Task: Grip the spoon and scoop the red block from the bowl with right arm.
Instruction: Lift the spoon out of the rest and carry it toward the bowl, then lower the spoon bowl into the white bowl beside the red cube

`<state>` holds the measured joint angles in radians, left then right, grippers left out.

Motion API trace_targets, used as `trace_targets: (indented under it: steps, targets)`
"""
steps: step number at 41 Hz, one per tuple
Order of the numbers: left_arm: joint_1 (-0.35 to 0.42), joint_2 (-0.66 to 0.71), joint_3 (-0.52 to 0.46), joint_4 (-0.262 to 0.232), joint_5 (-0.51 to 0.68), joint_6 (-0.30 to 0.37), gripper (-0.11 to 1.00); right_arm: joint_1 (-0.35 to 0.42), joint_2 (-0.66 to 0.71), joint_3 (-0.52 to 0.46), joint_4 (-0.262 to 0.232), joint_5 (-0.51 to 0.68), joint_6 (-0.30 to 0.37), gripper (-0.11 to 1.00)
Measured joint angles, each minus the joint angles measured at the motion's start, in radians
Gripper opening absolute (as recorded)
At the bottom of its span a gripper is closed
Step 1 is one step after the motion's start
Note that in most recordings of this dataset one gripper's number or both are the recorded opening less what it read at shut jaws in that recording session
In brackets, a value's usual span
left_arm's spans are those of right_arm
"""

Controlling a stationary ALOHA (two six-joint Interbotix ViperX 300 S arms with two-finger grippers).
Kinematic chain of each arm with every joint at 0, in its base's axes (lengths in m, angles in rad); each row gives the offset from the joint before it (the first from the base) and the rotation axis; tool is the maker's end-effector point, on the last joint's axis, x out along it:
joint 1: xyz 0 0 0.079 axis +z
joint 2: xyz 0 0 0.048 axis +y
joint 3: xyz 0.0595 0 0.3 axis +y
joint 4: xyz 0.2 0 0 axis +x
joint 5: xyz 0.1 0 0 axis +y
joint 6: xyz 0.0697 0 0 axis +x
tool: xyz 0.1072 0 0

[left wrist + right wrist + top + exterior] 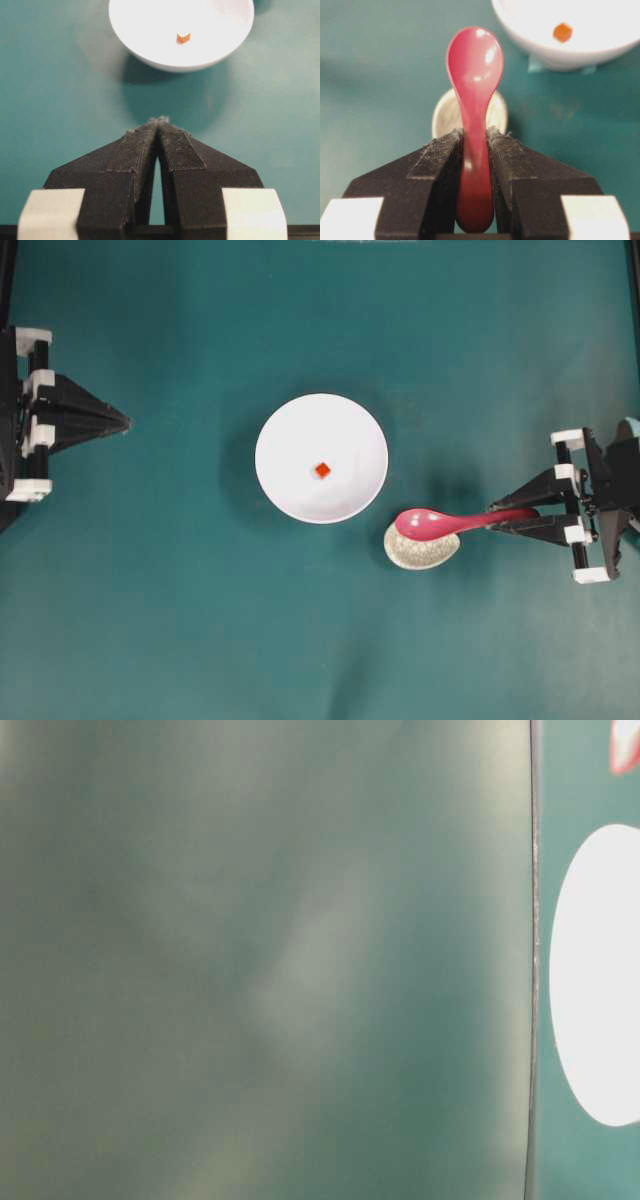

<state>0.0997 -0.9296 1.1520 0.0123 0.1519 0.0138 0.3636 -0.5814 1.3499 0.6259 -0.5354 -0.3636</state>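
The spoon (474, 125), glossy magenta-pink, sits pinched by its handle between the two black fingers of the right gripper (475, 140), its oval scoop pointing away from the wrist camera and hovering over the speckled spoon rest (442, 112). From overhead, the scoop (425, 523) overlaps the upper part of the rest (420, 550), and whether it touches it cannot be told from that angle. The far end of the handle shows between the fingers of the right gripper (510, 518), which reaches in from the right edge, the rest of its arm cut off by the frame.

The red block (322, 470) lies near the middle of the white bowl (290, 435), which stands just up and left of the spoon rest on the teal table (200, 640). In the right wrist view only the bowl's near rim (560, 55) shows, the block (562, 32) a small orange smudge inside.

At the left edge, the left gripper (122, 422) points toward the bowl from well apart, its jaws pressed together; its wrist view shows the fingertips (150, 125) meeting at a point above bare table, with the bowl (150, 50) cropped at the top.

The table-level view is almost wholly a grey-green blur; only a white oval, presumably the bowl (600, 980), and a pink sliver at the top right corner are legible.
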Motion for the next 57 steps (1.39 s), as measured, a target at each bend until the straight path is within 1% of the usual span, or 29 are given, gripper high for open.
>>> trace_targets:
  steps: [5,9,16,19,23,26,30,36,42,51,57]
  targets:
    - [0.0,0.0,-0.002,0.0,0.0,0.0,0.0,-0.092,-0.095,-0.038,0.0,0.144,-0.071,0.24]
    - [0.0,0.0,0.0,-0.002,0.0,0.0,0.0,-0.179,-0.163,-0.078,0.0,0.282,-0.103,0.24]
    - [0.0,-0.002,-0.002,0.0,0.0,0.0,0.0,-0.334,-0.23,-0.153,-0.009,0.514,-0.11,0.24]
    - [0.0,-0.003,0.0,-0.002,0.0,0.0,0.0,-0.407,-0.245,-0.196,-0.029,0.621,-0.11,0.24]
    - [-0.002,-0.005,0.0,-0.002,0.0,0.0,0.0,-0.476,-0.247,-0.247,-0.061,0.736,-0.109,0.24]
    - [-0.008,-0.008,0.0,0.0,0.0,0.0,0.0,-0.502,-0.245,-0.282,-0.08,0.795,-0.106,0.24]
    - [-0.018,-0.014,-0.002,0.0,0.002,0.0,0.0,-0.529,-0.23,-0.334,-0.089,0.867,-0.106,0.24]
    - [-0.034,-0.023,-0.002,-0.002,0.009,-0.006,0.0,-0.555,-0.187,-0.396,-0.104,0.933,-0.104,0.24]
    - [-0.049,-0.032,-0.002,-0.002,0.028,-0.012,0.0,-0.557,-0.138,-0.445,-0.126,0.95,-0.103,0.24]
    - [-0.067,-0.049,-0.003,0.0,0.061,-0.015,0.0,-0.557,-0.063,-0.499,-0.127,0.963,-0.075,0.24]
    - [-0.071,-0.066,-0.006,0.0,0.071,-0.015,0.0,-0.557,0.0,-0.541,-0.129,1.0,-0.058,0.24]
